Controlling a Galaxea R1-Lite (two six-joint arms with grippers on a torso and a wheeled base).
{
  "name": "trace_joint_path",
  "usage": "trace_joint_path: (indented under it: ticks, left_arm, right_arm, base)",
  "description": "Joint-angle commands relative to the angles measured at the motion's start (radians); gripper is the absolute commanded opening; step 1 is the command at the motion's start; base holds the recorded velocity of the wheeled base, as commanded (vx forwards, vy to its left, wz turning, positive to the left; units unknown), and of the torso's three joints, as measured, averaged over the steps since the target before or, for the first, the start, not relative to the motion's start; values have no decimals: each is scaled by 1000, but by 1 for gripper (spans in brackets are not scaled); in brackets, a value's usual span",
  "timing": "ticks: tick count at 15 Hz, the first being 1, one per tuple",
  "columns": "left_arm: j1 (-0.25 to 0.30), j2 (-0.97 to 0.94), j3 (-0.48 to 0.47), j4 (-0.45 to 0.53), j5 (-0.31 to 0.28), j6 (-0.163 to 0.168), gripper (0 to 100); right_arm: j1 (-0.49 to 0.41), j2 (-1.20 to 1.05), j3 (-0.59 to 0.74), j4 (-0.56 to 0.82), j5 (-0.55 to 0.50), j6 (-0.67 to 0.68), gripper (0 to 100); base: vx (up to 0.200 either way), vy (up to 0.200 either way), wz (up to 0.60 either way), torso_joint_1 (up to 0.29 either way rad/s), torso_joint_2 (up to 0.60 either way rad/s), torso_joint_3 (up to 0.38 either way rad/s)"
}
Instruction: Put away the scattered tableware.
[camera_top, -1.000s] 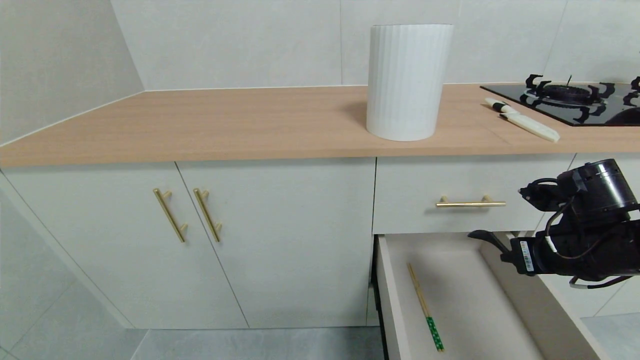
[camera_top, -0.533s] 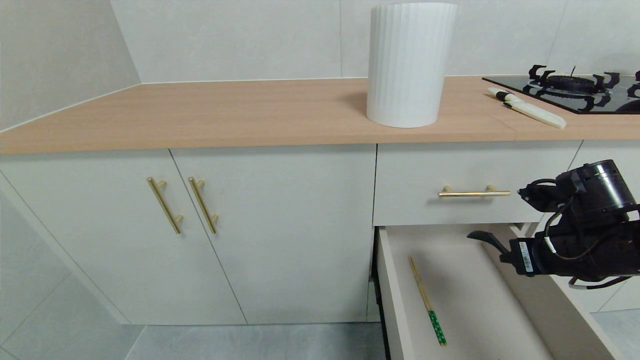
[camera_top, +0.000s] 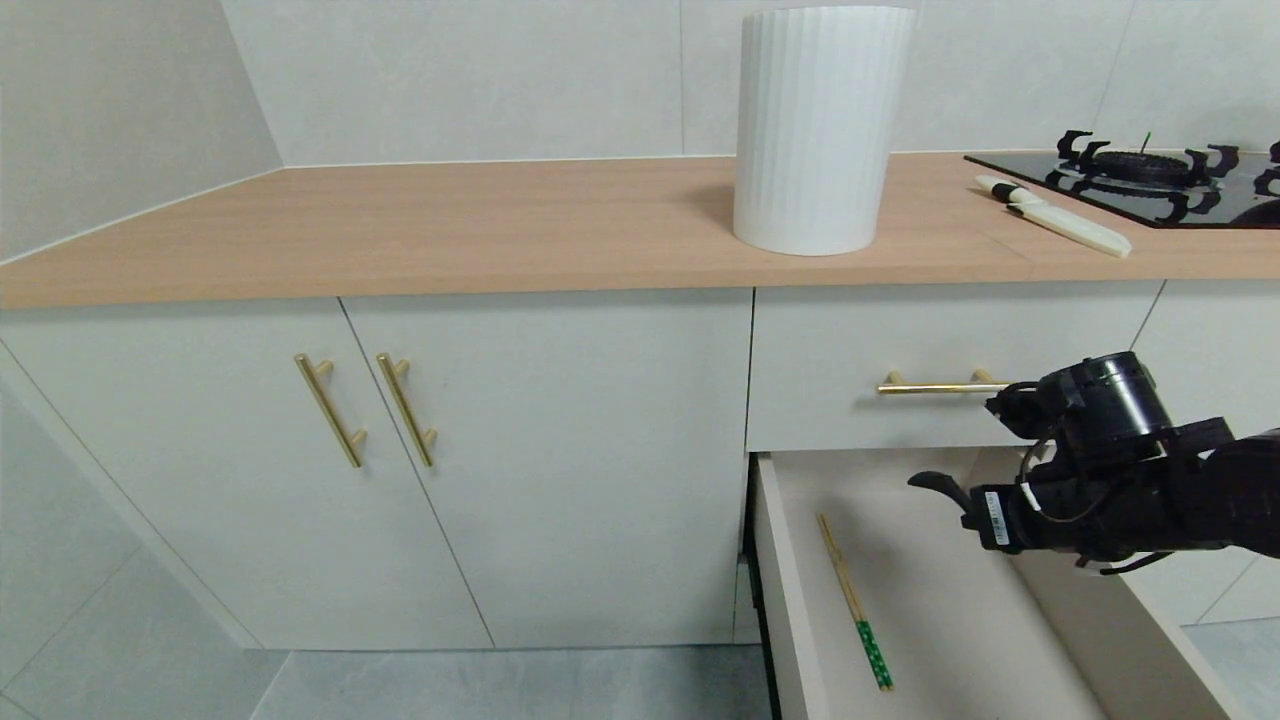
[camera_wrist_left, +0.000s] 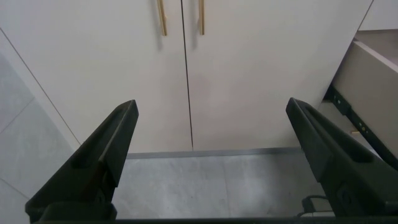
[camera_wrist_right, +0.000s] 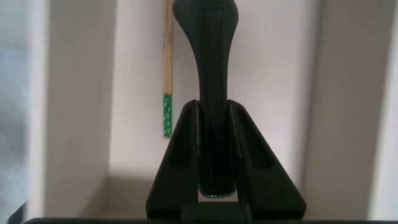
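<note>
Wooden counter (camera_top: 450, 230) above the open drawer (camera_top: 782, 585) holds a knife (camera_top: 1060, 225) not yet stowed; chopsticks (camera_top: 853, 605) lie inside the drawer; right gripper (camera_top: 928, 483) hangs over it pinched on a black spoon, left gripper (camera_wrist_left: 211, 107) spread wide

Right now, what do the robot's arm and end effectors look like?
The right end effector is black, with straight wedge-shaped fingers, a round housing, thin looped cables and a white label. The left end effector has broad, black, wedge-shaped fingers.

Head camera looks forward-down at counter (camera_top: 400, 230); right wrist close above open drawer (camera_top: 930, 620), shared; left wrist faces cabinet doors (camera_wrist_left: 249, 74).
</note>
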Motion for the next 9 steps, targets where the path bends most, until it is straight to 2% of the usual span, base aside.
trace_joint_path:
  ticks: [1, 3, 5, 9]
  left_arm:
    - [0, 0, 0, 0, 1, 0, 100]
    - [0, 0, 0, 0, -1, 0, 100]
    - [0, 0, 0, 0, 1, 0, 100]
    - [0, 0, 0, 0, 1, 0, 100]
  right_arm:
    - [-1, 152, 36, -95, -4, -1, 0]
    - [0, 278, 70, -236, -9, -2, 0]
    - [0, 379, 82, -322, -39, -4, 0]
    - [0, 465, 82, -356, -64, -8, 0]
  base:
    - [0, 0, 0, 0, 0, 0]
    - [0, 0, 0, 0, 0, 0]
    - [0, 0, 0, 0, 0, 0]
    - [0, 0, 0, 0, 0, 0]
